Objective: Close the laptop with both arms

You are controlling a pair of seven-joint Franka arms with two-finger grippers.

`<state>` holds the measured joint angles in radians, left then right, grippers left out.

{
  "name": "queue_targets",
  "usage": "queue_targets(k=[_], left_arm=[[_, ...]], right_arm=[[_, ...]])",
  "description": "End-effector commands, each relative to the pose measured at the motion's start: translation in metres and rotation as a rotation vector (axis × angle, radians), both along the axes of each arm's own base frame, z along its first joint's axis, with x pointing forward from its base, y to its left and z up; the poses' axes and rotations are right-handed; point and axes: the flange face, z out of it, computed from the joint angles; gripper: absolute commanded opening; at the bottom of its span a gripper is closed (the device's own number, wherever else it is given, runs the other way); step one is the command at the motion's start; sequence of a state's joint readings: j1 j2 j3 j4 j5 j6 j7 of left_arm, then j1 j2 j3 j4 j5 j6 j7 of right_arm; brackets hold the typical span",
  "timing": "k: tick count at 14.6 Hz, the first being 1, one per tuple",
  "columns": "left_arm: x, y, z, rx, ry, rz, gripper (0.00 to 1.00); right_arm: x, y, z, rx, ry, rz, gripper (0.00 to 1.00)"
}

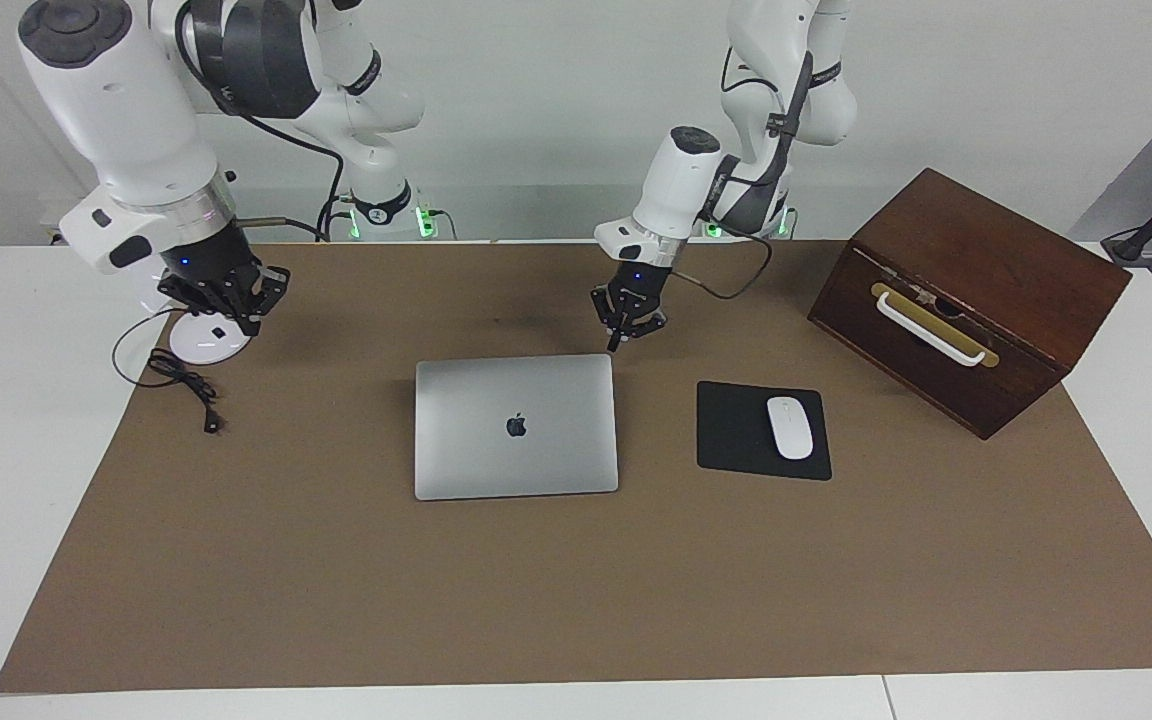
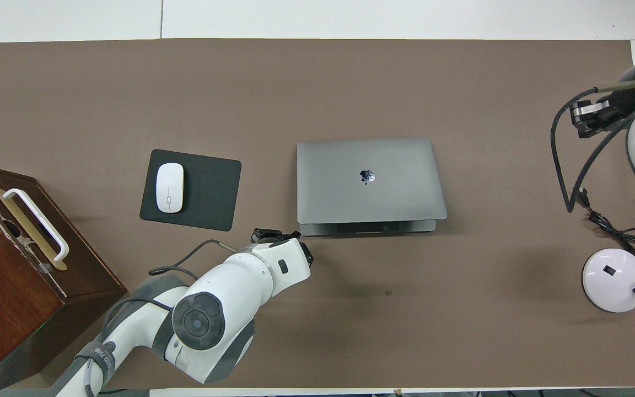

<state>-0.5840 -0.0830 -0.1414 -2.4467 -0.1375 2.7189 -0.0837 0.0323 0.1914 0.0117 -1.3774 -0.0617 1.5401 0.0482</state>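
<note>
The silver-grey laptop (image 1: 516, 425) lies on the brown mat in the middle of the table, its lid with the dark apple logo facing up. In the overhead view the lid (image 2: 370, 179) is almost down, and a thin strip of the base shows under its edge nearest the robots. My left gripper (image 1: 626, 328) hangs low just beside the laptop's corner nearest the robots, toward the left arm's end; the overhead view (image 2: 280, 238) shows it mostly covered by its wrist. My right gripper (image 1: 224, 292) is raised over the mat, away from the laptop, and also shows in the overhead view (image 2: 593, 116).
A black mouse pad (image 1: 736, 430) with a white mouse (image 1: 790, 427) lies beside the laptop toward the left arm's end. A dark wooden box (image 1: 971, 295) with a white handle stands past it. A white lamp base (image 1: 206, 340) and black cable (image 1: 186, 385) sit at the right arm's end.
</note>
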Motion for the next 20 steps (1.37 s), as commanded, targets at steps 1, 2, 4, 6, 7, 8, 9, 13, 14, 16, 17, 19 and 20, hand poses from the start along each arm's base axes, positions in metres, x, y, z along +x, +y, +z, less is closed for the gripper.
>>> queue_targets(k=[1, 2, 4, 6, 7, 8, 9, 13, 14, 16, 17, 19, 20], left_arm=[[0.003, 0.015, 0.031, 0.023, 0.046, 0.031, 0.0], [0.006, 0.019, 0.046, 0.028, 0.056, 0.037, 0.0], [0.02, 0.037, 0.08, 0.051, 0.086, 0.072, 0.0], [0.028, 0.053, 0.111, 0.078, 0.112, 0.097, 0.0], [0.032, 0.063, 0.122, 0.107, 0.107, 0.104, 0.0], [0.033, 0.069, 0.129, 0.143, 0.099, 0.096, 0.0], [0.033, 0.075, 0.132, 0.167, 0.099, 0.1, 0.0], [0.041, 0.116, 0.151, 0.202, 0.109, 0.173, 0.0], [0.043, 0.126, 0.157, 0.226, 0.11, 0.187, 0.0], [0.052, 0.148, 0.167, 0.242, 0.115, 0.233, 0.06], [0.057, 0.161, 0.174, 0.244, 0.125, 0.261, 0.41], [0.064, 0.182, 0.186, 0.246, 0.132, 0.292, 1.0], [0.069, 0.192, 0.19, 0.243, 0.129, 0.312, 1.0]], right_arm=[[-0.013, -0.004, 0.008, 0.027, -0.053, -0.025, 1.0], [-0.018, -0.015, 0.01, 0.032, -0.082, -0.048, 1.0], [-0.028, -0.02, 0.008, 0.071, -0.1, -0.073, 1.0], [-0.032, -0.02, 0.003, 0.074, -0.096, -0.083, 1.0], [-0.033, -0.021, 0.002, 0.077, -0.094, -0.097, 1.0], [-0.034, -0.02, 0.003, 0.088, -0.096, -0.118, 1.0], [-0.038, -0.024, 0.01, 0.104, -0.105, -0.139, 1.0], [-0.072, -0.024, 0.017, 0.158, -0.145, -0.197, 1.0], [-0.074, -0.023, 0.016, 0.158, -0.15, -0.188, 1.0], [-0.074, -0.014, 0.017, 0.157, -0.151, -0.13, 1.0], [-0.074, -0.009, 0.016, 0.154, -0.148, -0.068, 1.0], [-0.074, 0.006, 0.019, 0.156, -0.154, -0.03, 1.0], [-0.074, 0.006, 0.019, 0.156, -0.154, -0.03, 1.0]])
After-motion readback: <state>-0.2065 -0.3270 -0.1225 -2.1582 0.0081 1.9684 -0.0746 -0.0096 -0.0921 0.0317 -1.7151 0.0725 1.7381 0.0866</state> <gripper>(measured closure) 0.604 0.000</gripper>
